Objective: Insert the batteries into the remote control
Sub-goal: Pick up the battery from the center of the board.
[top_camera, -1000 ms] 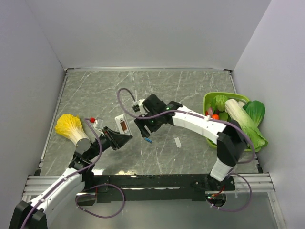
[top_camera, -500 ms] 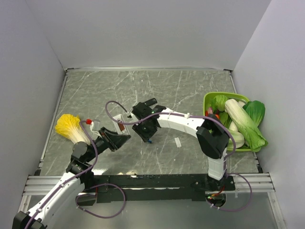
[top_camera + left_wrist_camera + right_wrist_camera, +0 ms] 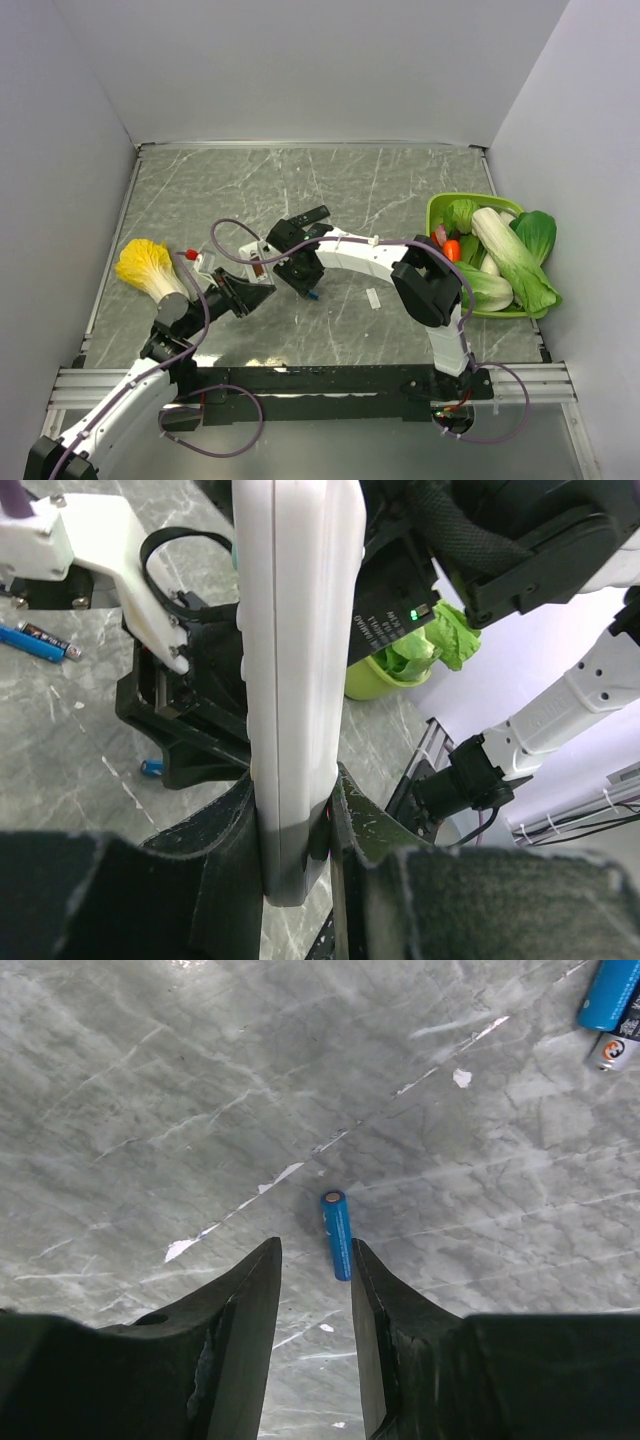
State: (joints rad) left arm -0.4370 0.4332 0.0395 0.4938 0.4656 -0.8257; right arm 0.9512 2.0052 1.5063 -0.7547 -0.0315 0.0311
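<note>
My left gripper (image 3: 295, 780) is shut on one end of the white remote control (image 3: 295, 630) and holds it level above the table. In the top view the remote (image 3: 256, 262) shows its open reddish compartment above the left gripper (image 3: 250, 292). My right gripper (image 3: 315, 1250) is open and points down at the table. One blue battery (image 3: 337, 1235) lies just past its fingertips, near the right finger. It also shows in the top view (image 3: 312, 295), below the right gripper (image 3: 303, 282). A second battery (image 3: 612, 995) lies at the frame's top right corner and shows in the left wrist view (image 3: 40, 640).
A green basket (image 3: 436, 208) full of vegetables stands at the right. A yellow cabbage (image 3: 145, 265) lies at the left. A small white strip (image 3: 373, 298) lies right of the battery. A black elongated thing (image 3: 310, 215), possibly the black remote, lies behind the right gripper.
My right gripper has moved down towards the table. The left gripper still holds the remote in about the same place.
</note>
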